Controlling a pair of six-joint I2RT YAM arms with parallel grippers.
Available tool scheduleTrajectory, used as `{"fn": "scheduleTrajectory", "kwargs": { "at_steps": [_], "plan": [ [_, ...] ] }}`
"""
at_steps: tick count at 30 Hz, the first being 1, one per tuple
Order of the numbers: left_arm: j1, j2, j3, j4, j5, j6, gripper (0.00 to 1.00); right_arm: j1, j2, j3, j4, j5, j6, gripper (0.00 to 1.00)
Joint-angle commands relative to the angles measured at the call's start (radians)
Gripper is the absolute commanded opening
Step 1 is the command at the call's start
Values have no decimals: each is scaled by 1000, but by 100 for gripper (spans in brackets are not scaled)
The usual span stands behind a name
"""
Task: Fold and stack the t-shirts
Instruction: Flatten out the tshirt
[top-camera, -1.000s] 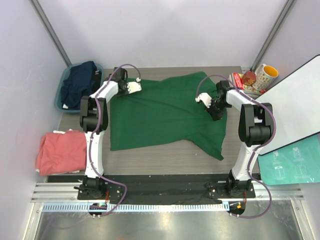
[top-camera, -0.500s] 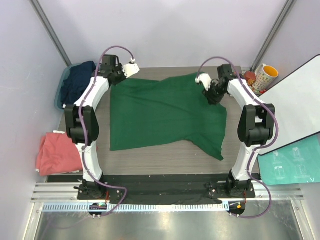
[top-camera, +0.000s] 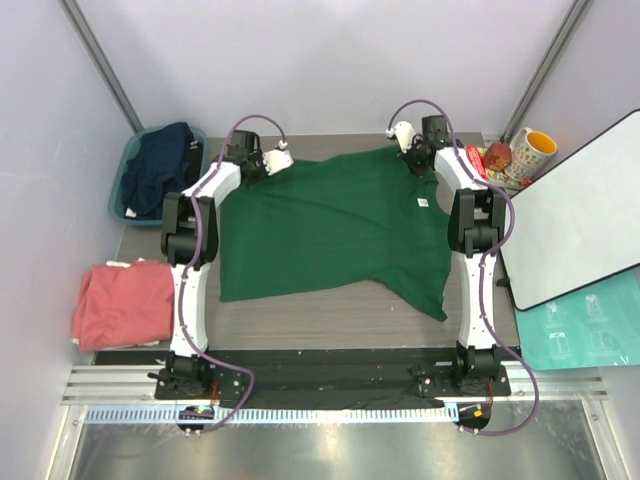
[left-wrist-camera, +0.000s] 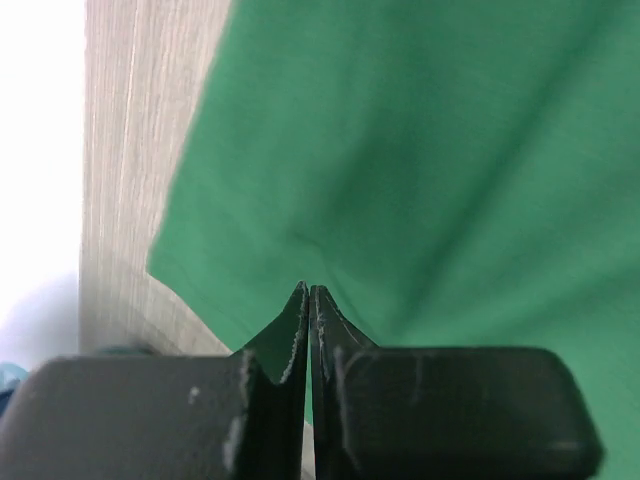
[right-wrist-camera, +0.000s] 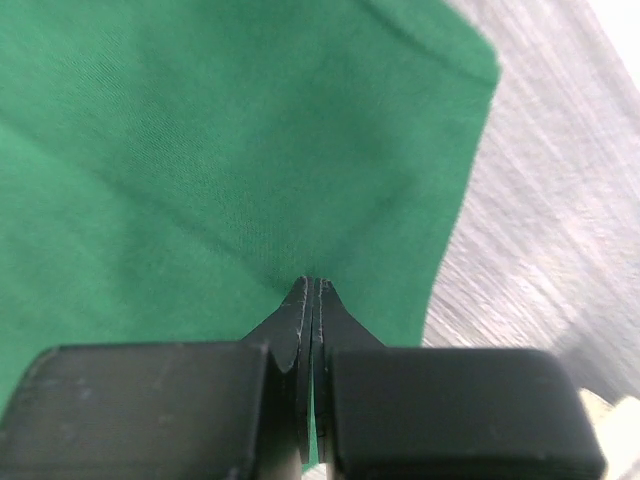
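The dark green t-shirt (top-camera: 330, 230) lies spread across the table, its white neck label (top-camera: 424, 205) showing near the right side. My left gripper (top-camera: 277, 159) is shut just above the shirt's far left corner; in the left wrist view the green cloth (left-wrist-camera: 420, 150) lies flat under the closed gripper (left-wrist-camera: 308, 291). My right gripper (top-camera: 404, 137) is shut just above the far right edge; in the right wrist view the cloth (right-wrist-camera: 220, 150) lies flat under the gripper (right-wrist-camera: 312, 282). A navy t-shirt (top-camera: 160, 170) lies in the teal tub (top-camera: 126, 163). A salmon-pink t-shirt (top-camera: 122, 303) lies at the near left.
A yellow-and-white mug (top-camera: 530, 152) and snack packets (top-camera: 480, 160) stand at the far right corner. A white board (top-camera: 590, 220) leans along the right side, with a teal sheet (top-camera: 585, 335) below it. Bare wood table (top-camera: 330, 315) shows in front of the green shirt.
My right gripper has gone to the table's far edge, over the green shirt's edge. The right part of the shirt lies as before, and the neck label now shows.
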Motion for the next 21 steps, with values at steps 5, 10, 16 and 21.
{"fn": "scheduleTrajectory", "kwargs": {
  "at_steps": [5,10,16,21],
  "plan": [
    [10,141,257,199,-66,5,0,5,-29,-11,62,28,-7,1],
    [12,207,375,155,-15,-14,0,2,-78,-127,62,40,-51,1],
    [10,215,358,79,67,-21,0,1,-90,-173,64,52,-56,1],
    [12,233,364,41,125,-34,0,1,-83,-169,64,54,-38,1]
  ]
}}
